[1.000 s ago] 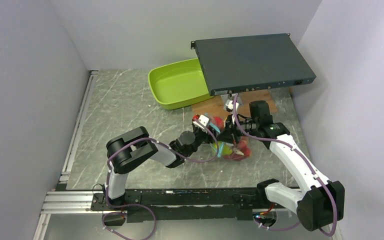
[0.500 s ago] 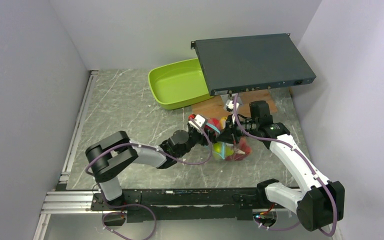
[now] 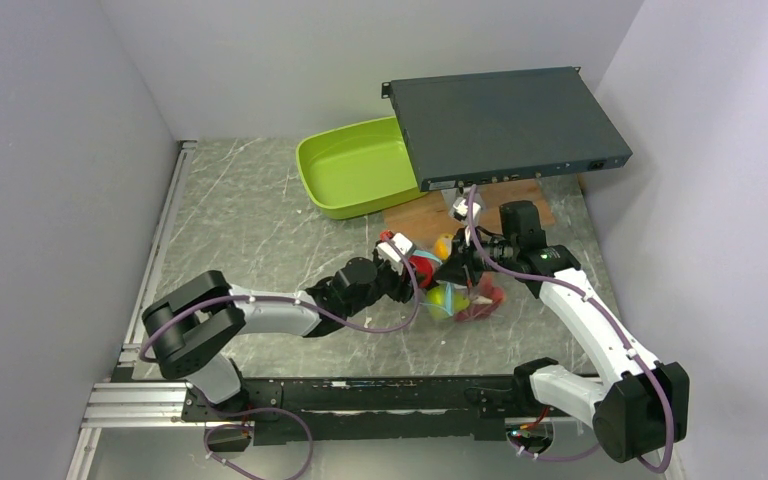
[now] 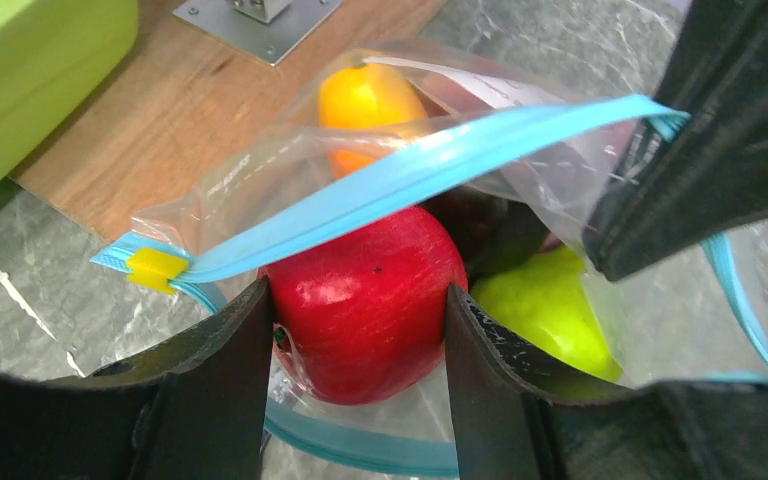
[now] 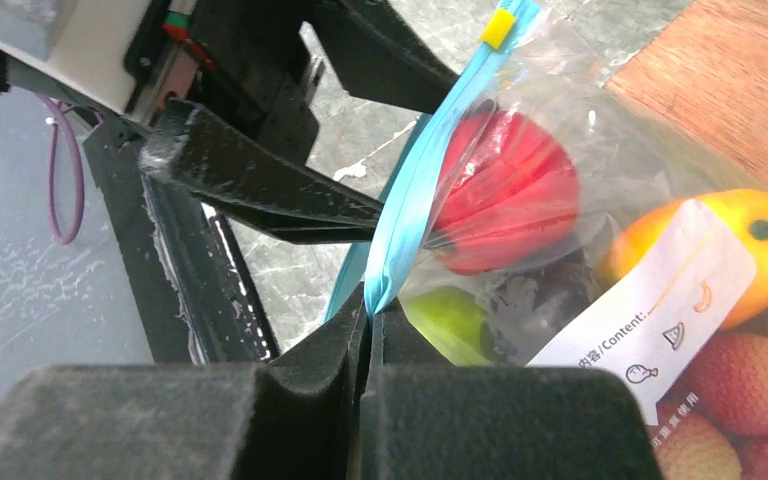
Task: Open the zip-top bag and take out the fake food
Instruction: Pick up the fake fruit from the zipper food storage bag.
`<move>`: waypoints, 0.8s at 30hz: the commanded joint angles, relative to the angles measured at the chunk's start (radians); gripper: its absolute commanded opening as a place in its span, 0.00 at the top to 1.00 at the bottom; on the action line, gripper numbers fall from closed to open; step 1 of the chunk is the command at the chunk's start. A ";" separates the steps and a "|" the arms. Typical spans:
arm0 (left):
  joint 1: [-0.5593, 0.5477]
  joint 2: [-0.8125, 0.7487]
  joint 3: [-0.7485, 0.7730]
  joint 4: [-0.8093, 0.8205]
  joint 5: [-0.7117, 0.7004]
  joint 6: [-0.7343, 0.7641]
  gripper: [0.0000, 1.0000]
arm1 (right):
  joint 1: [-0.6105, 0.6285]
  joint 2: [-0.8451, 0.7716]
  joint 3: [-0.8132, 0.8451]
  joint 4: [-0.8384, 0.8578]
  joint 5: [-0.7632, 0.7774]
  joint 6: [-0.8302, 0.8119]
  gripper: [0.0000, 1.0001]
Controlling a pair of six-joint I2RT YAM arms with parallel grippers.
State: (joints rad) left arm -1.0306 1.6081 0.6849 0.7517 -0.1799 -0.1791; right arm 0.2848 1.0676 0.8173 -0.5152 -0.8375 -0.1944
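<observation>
On the marbled table (image 3: 250, 230), my left gripper (image 4: 358, 330) has just clamped the red apple (image 4: 360, 285) inside the zip-top bag (image 4: 260, 165), right gripper (image 5: 368, 310) pinching its zip strip (image 5: 425, 175); removal can begin.

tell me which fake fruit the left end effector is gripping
The red apple, pinched on both sides by the left end effector; the green pear and orange mango lie beyond.
</observation>
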 commanded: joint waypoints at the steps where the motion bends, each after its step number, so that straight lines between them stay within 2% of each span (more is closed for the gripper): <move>1: 0.007 -0.083 0.026 -0.118 0.066 -0.037 1.00 | -0.004 0.005 0.003 0.056 0.057 0.024 1.00; 8: 0.050 -0.155 0.010 -0.144 0.140 -0.133 1.00 | -0.004 0.007 -0.005 0.058 0.052 0.014 1.00; 15: 0.129 -0.152 -0.011 -0.099 0.294 -0.279 1.00 | -0.001 0.006 -0.009 0.060 0.058 0.012 1.00; 24: 0.190 -0.229 -0.064 -0.078 0.447 -0.345 1.00 | -0.001 0.007 -0.006 0.061 0.061 0.016 1.00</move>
State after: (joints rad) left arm -0.8642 1.4452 0.6399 0.6163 0.1562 -0.4675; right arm 0.2848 1.0744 0.8062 -0.4904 -0.7853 -0.1795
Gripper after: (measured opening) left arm 0.582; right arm 0.010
